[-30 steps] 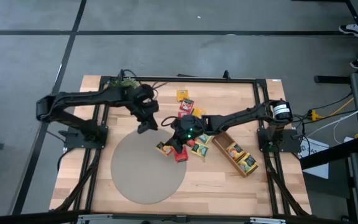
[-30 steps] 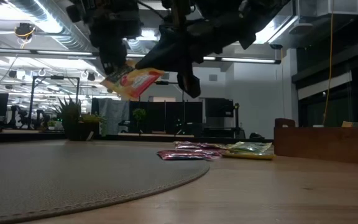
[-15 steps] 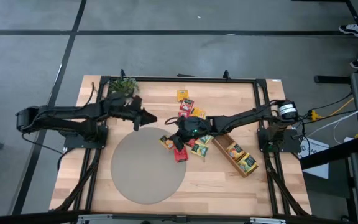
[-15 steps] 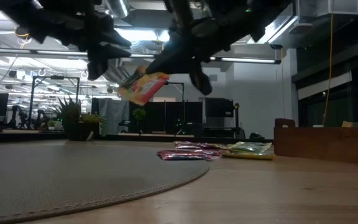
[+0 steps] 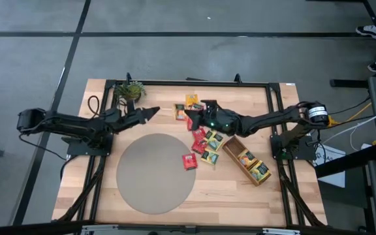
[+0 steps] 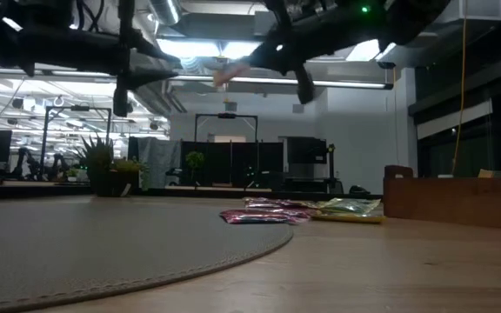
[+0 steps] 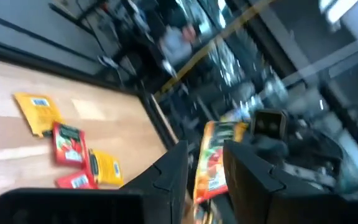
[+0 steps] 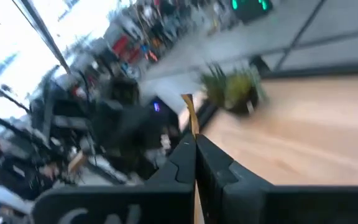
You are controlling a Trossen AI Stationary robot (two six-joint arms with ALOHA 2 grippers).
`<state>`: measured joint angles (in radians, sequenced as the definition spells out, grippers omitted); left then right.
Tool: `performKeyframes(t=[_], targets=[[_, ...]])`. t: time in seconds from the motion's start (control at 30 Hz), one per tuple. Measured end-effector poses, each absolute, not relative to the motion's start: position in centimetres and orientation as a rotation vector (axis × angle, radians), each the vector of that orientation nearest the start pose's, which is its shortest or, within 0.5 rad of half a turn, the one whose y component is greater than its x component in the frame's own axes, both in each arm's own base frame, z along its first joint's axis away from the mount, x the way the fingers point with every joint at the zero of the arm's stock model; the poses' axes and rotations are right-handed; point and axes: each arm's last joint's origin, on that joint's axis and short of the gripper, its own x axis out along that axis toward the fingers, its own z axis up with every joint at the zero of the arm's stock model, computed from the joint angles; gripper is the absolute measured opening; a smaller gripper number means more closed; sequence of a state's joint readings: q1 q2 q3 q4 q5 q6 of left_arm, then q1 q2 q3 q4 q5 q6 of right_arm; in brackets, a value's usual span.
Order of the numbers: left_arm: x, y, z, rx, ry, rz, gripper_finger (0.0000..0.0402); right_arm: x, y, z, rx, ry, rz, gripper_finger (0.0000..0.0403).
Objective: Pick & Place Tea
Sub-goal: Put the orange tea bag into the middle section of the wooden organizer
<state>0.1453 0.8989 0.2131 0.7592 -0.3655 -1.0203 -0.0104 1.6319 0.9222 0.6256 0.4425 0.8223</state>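
Fingers of the right end effector [image 5: 189, 115] are clenched on a small flat red-and-orange paper tea sachet [image 5: 182, 112], held in the air beyond the round grey mat [image 5: 155, 173]. Other red, yellow and green sachets [image 5: 204, 143] lie on the wooden bench [image 5: 227, 189] beside that mat. The left end effector [image 5: 150, 113], fingers partly apart and holding nothing, hovers near the mat's far edge, its tips facing the held sachet.

tea sachets, one in the air

one orange-and-red sachet [image 5: 181, 111] hangs edge-on above the table, left of the far yellow sachet [image 5: 192, 100]. the other red, yellow and green sachets [image 5: 204, 145] lie flat in a loose heap just left of the wooden tray [image 5: 233, 154]. one red sachet [image 5: 189, 161] lies nearest the front.
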Motion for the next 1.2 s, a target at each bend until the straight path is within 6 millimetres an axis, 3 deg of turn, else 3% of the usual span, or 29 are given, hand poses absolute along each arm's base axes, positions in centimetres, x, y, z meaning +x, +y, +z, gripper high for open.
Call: performKeyframes(t=[0.3,0.6,0.73,1.2], targets=[[19.3,4.0,21.0,-1.153,-0.485,0.395,0.0098,36.2,-3.3,26.8,0.793,-0.241,-0.503,0.0005],[23.0,4.3,23.0,-1.111,-0.485,0.319,0.0098,36.4,-4.3,27.8,0.823,-0.292,-0.490,0.0005],[23.6,4.5,23.6,-1.078,-0.526,0.300,0.0096,36.4,-4.3,27.8,0.824,-0.291,-0.488,0.0004],[24.1,4.5,22.8,-1.108,-0.475,0.281,0.0088,36.3,-4.9,28.2,0.826,-0.326,-0.473,0.0004]])
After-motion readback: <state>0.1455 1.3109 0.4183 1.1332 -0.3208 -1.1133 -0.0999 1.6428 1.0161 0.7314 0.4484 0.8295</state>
